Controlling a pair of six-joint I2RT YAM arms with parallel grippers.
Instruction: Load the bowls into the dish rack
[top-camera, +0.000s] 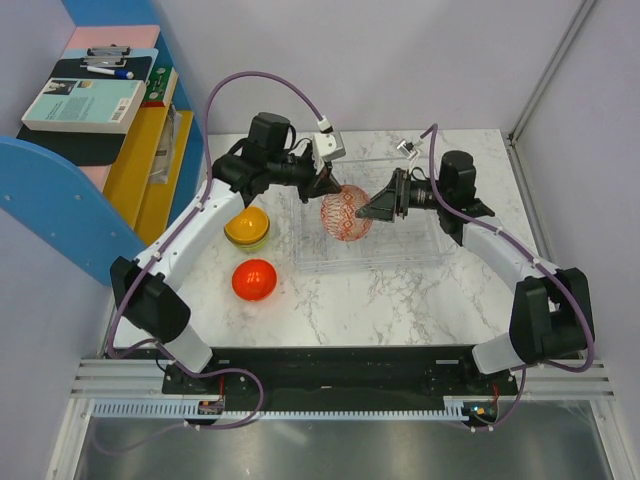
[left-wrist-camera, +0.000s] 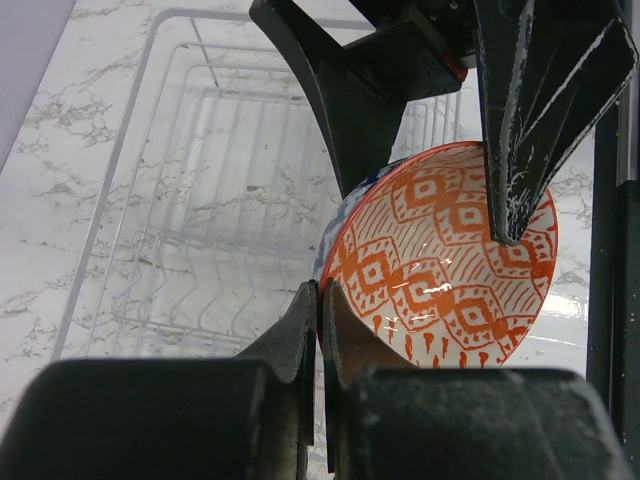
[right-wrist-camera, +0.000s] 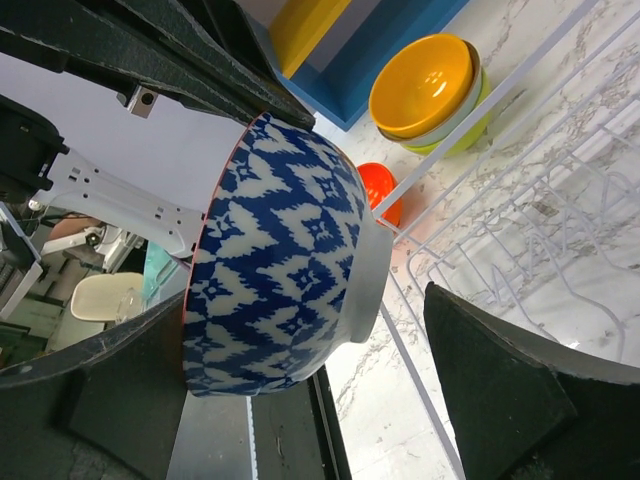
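Loading has barely begun: left hand (left-wrist-camera: 318, 300) is clamped shut on the rim of the patterned bowl (left-wrist-camera: 440, 260) (orange print inside, blue-white zigzag outside), holding it on edge above the left part of the dish rack (top-camera: 420, 240), which sits mid-desk toward the far edge. Right hand (top-camera: 372, 208) is spread open w/ one finger each side of that bowl. Can't tell from any cam if its pads touch the bowl, so I'd judge this a handover or steadying assist, not a grip. Bowl is in the air, not seated btwn the dividers. As far as the views show, no bowl sits in the rack, only bare ribs in both wrist cams. Left to do: the stack of three bowls (top-camera: 248, 228) (yellow-orange on top, pale mint, then lime green under, per right wrist cam) on the desk (top-camera: 400, 300) just beside the rack's left side, toward the left edge; and the red-orange bowl (top-camera: 254, 280) on its own, closer to the near edge. So approx 0 of 5 loaded, 1st in progress, 4 untouched.
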